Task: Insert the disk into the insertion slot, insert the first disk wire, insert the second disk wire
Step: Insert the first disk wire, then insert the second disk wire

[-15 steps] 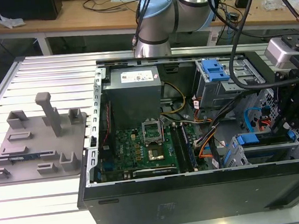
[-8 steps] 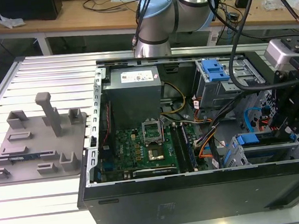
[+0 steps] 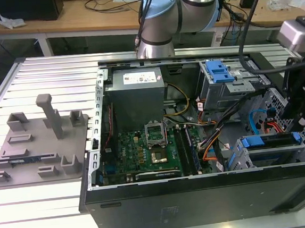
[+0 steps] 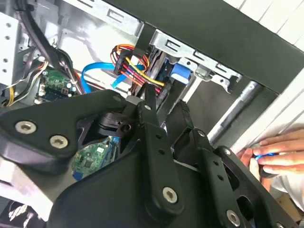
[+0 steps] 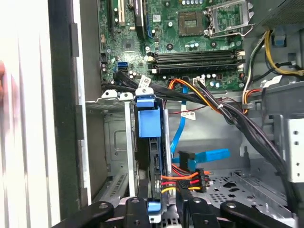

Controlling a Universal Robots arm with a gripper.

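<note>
- Background: wooden benches [image 3: 80, 16] strewn with cables. In front of them is a ribbed, silver aluminium surface [image 3: 48, 208].
- A black open-sided computer case [image 3: 202, 195] lies on the surface, with a green motherboard [image 3: 144, 146] and a grey boxy power supply [image 3: 137, 94] inside.
- A silver-and-blue jointed robot arm [image 3: 157, 17] rises behind the case.
- A grey moulded fixture tray [image 3: 37, 145] lies on the surface, towards the exterior view's left of the case.
- A grey metal box with a blue plastic latch [image 3: 222, 81] is in the far corner of the case, on the exterior view's right.
- The grey perforated sheet-metal insertion slot [image 3: 242, 157] [image 5: 114, 142] is in the near corner, on the exterior view's right.
- The disk, a flat drive in a bright blue plastic carrier [image 3: 272, 140] [image 5: 147, 123], sits on edge inside the insertion slot.
- The black two-fingered pincer [image 3: 302, 117] [image 4: 163, 107] [image 5: 161, 209] is above the slot. Its fingers [image 4: 147, 123] are spread, with a gap between them, and clamp nothing. In the first wrist view, the disk's end lies between them.
- A person's hand [image 4: 275, 159] rests on the surface outside the case wall.
- A flat blue data cable [image 5: 209, 155] [image 4: 95, 71] lies loose just beside the disk.
- A black connector on red, yellow and orange wires [image 5: 190, 179] [image 4: 135, 71] is next to the disk, near the fingertips. Cannot tell if it is seated.
</note>
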